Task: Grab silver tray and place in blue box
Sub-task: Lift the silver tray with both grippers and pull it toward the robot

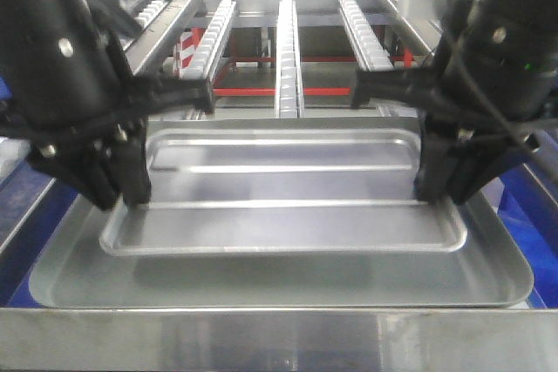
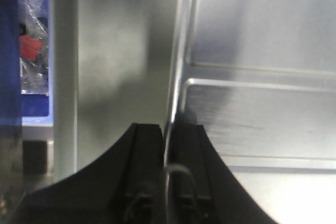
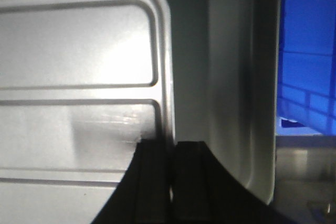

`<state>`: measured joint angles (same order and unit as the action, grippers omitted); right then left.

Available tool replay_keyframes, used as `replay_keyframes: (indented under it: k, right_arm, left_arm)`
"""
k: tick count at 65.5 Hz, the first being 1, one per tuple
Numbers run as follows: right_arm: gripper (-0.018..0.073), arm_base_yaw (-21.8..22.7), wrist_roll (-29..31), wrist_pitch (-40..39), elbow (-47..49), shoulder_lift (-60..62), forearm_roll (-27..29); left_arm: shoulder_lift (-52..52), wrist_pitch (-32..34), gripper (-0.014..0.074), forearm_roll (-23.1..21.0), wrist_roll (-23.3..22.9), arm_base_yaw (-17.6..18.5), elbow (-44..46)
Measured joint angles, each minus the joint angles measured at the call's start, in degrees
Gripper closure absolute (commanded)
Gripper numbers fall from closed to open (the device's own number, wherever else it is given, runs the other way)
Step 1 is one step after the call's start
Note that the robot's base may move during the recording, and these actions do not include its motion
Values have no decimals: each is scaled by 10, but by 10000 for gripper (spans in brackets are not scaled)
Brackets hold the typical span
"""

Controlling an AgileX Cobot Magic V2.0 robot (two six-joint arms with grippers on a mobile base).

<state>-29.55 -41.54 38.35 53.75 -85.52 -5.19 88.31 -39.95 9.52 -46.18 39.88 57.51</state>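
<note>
Tray (image 1: 279,189): grey-silver metal, rect., rounded corners, sloped rim, flat recessed centre w/ two long raised ridges running lengthwise. It sits about level, long side across, over a bigger lower tray (image 1: 488,276) and inside its outline. A shadow under the near edge suggests it's slightly off the lower tray; contact can't be confirmed. Each short-side rim is pinched: L gripper (image 2: 169,129) on the left rim, R gripper (image 3: 172,145) on the right, fingers closed either side of the rim.

Box (image 3: 307,51): bright blue plastic, ribbed wall, only partly in view. It's just right of the lower tray and not touching the tray. Inside not visible.
</note>
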Motion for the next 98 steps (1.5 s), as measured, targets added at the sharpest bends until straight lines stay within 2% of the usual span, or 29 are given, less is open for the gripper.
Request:
replay_keyframes:
  k: [9, 15, 22, 45, 59, 98]
  right_arm:
    - [501, -39, -51, 18, -22, 40, -30]
    - [501, -77, -98, 37, -33, 70, -58]
    - [501, -103, -131, 46, -45, 98, -74]
    - [501, -167, -184, 66, -82, 148, -93]
    - [501, -202, -229, 66, -93, 148, -126]
    - [501, -203, -234, 63, -93, 148, -145]
  left_arm:
    - [-39, -40, 603, 30, -32, 31, 0]
    - [-65, -79, 602, 65, -87, 67, -1]
    - [-93, -103, 602, 92, -125, 104, -15]
    - [-170, -110, 601, 102, -199, 186, -89]
    - [-171, -115, 601, 102, -208, 192, -99]
    - [-172, -115, 602, 103, -209, 193, -99]
